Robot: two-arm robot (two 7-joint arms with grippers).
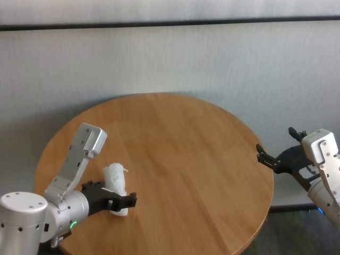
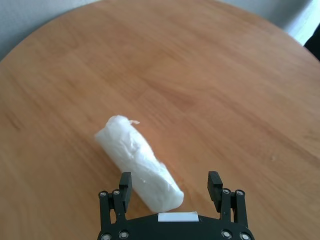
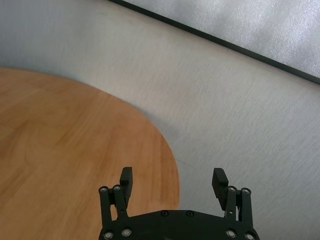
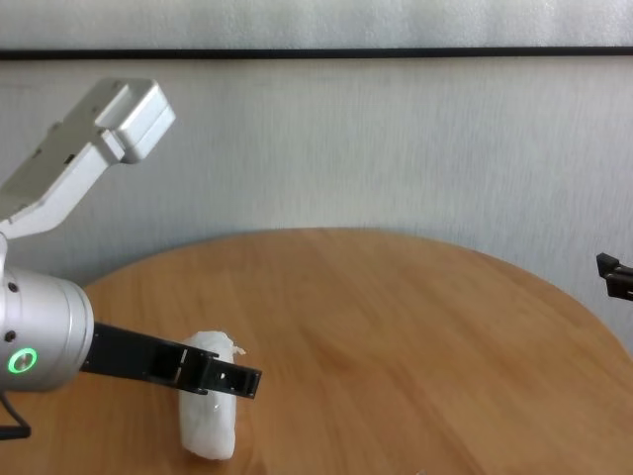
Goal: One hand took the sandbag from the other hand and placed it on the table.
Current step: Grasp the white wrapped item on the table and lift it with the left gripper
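Observation:
The white lumpy sandbag (image 1: 116, 183) lies on the round wooden table (image 1: 186, 149) near its left front. My left gripper (image 1: 121, 199), on the green-ringed wrist, is open, with the bag below and beyond its fingers. The bag (image 2: 137, 160) points away across the table (image 2: 200, 75). In the chest view the left gripper (image 4: 232, 381) crosses in front of the bag (image 4: 208, 421). My right gripper (image 1: 275, 144), on the blue-ringed wrist, hangs open and empty just off the table's right edge; it also shows in the right wrist view (image 3: 172, 174).
A pale wall with a dark stripe (image 1: 170, 24) stands behind the table. The table's right rim (image 3: 167, 155) lies just ahead of the right gripper, whose fingertip (image 4: 613, 272) shows at the chest view's right edge.

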